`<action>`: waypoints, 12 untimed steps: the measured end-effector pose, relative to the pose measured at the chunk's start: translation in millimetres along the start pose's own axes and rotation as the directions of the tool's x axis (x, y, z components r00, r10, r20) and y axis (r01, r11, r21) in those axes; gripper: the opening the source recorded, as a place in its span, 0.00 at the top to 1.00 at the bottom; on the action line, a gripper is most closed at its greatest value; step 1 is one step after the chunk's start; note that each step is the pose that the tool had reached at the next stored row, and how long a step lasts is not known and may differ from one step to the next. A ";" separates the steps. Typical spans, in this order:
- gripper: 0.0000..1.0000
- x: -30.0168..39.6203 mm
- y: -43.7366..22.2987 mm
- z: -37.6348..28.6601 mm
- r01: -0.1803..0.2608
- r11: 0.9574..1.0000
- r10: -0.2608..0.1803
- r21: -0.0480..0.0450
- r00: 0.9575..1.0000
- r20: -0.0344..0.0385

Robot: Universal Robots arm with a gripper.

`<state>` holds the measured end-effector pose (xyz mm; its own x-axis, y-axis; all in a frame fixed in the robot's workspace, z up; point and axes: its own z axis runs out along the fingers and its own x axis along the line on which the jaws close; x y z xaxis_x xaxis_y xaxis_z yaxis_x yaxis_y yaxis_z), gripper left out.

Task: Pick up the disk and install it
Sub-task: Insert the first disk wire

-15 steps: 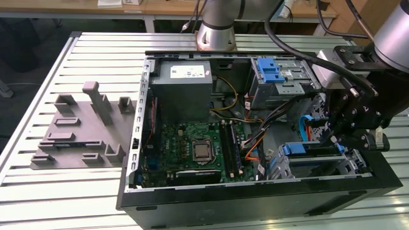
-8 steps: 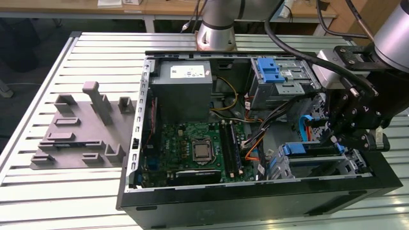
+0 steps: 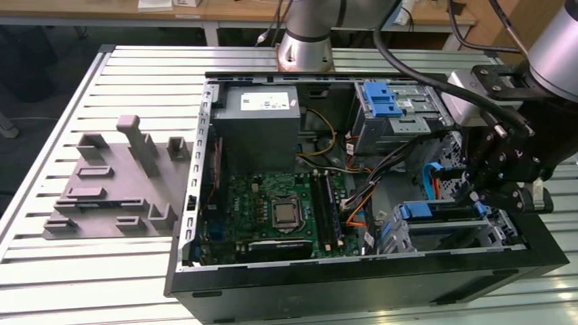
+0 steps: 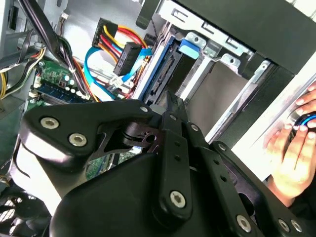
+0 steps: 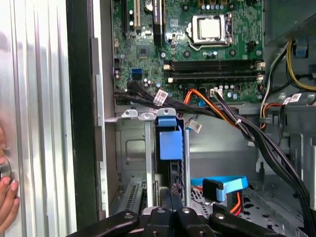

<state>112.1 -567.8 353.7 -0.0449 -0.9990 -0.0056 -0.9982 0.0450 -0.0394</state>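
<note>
One arm: its gripper [image 3: 477, 198] hangs over the drive cage [image 3: 451, 233] at the case's corner on the exterior view's right.
Case [image 3: 361, 288]: open tower lying on its side on a slatted table [image 3: 54, 271].
Disk [image 5: 170, 145]: stands on edge in a slot of the cage, blue carrier tab uppermost. In the exterior view the carrier [image 3: 438, 210] sits at the cage's top edge, just beside the gripper.
Gripper and disk: in the first wrist view the gripper [image 5: 173, 198] is at the disk's near edge, probably touching it, though the contact itself is hidden.
Grip: shut; cannot tell whether it has hold of anything.
Second wrist view: the gripper [image 4: 173, 102] lies close to the disk's black connector edge [image 4: 165, 74].
Cables: a blue flat lead [image 5: 224, 185] lies beside the slot, apart from the disk.
Board [image 3: 271, 210]: green, in the case floor, with a grey supply box [image 3: 257, 128] above it.
Caddy [image 3: 380, 101]: blue, in the upper bay.
Fixture [image 3: 118, 183]: grey, on the table at the exterior view's left.
Hand [image 4: 291, 158]: a person's, resting on a round knob outside the case.
</note>
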 end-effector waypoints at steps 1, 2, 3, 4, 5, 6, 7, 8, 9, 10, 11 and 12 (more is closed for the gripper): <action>0.89 -0.1 0.0 -0.2 0.000 1.000 0.000 0.010 1.000 0.000; 0.89 -0.4 0.0 -0.4 0.000 1.000 0.000 0.019 1.000 0.001; 0.89 -1.6 0.1 -0.8 0.000 1.000 0.000 0.026 1.000 0.001; 0.89 -3.3 0.1 -1.2 0.000 1.000 0.000 0.030 1.000 0.002; 0.89 -4.7 0.2 -1.5 0.000 0.999 0.000 0.033 1.000 0.002; 0.89 -6.2 0.2 -1.6 0.000 0.999 0.000 0.036 1.000 0.002; 0.89 -8.0 0.3 -2.0 0.000 0.999 0.000 0.038 1.000 0.002; 0.89 -9.9 0.4 -2.5 0.000 0.999 0.000 0.040 1.000 0.002; 0.89 -11.7 0.4 -3.4 0.000 0.999 0.000 0.042 1.000 0.002; 0.89 -12.7 0.3 -4.5 0.000 0.999 0.000 0.043 1.000 0.002; 0.89 -13.4 0.3 -5.8 0.000 0.999 0.000 0.044 1.000 0.002; 0.89 -14.2 0.4 -7.0 0.000 0.999 0.000 0.046 1.000 0.002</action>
<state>112.1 -553.7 360.8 -0.0447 -0.9990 -0.0079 -0.9954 0.0452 -0.0848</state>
